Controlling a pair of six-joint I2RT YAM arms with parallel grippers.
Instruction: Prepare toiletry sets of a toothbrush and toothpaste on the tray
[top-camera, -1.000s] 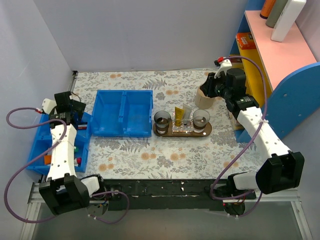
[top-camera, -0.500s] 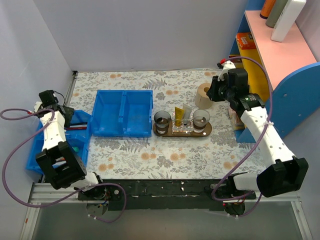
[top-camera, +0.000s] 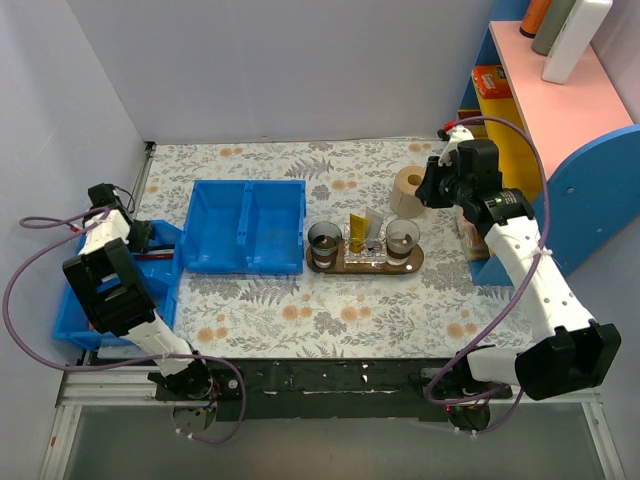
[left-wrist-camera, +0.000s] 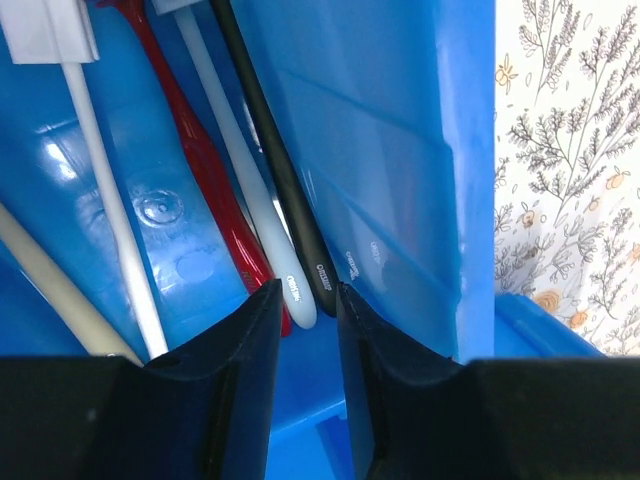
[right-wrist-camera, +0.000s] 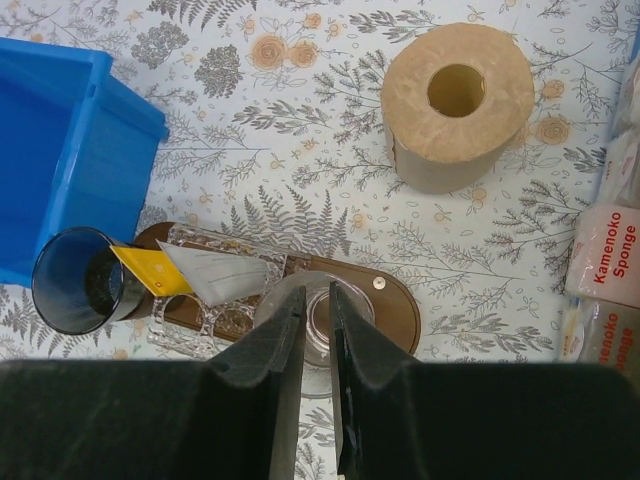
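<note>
Nearest us, at nine o'clock of the tray (right-wrist-camera: 395, 303), our left gripper (left-wrist-camera: 305, 300) reaches into the small blue bin (left-wrist-camera: 420, 150). Its jaws are narrowed around the ends of a pale toothbrush (left-wrist-camera: 245, 190) and a black toothbrush (left-wrist-camera: 270, 150); we cannot tell whether either is pinched. Those handles lie touching, so we judge a closing grip could catch both, or slip off the rounded ends. On the tray, the toothpaste (right-wrist-camera: 148, 272), a small flat yellow-gold tube, stands in the clear holder (right-wrist-camera: 235, 320) between the dark cups (top-camera: 324, 241). Farther off, at one o'clock, our right gripper (right-wrist-camera: 315, 300) hovers, jaws almost together and empty.
</note>
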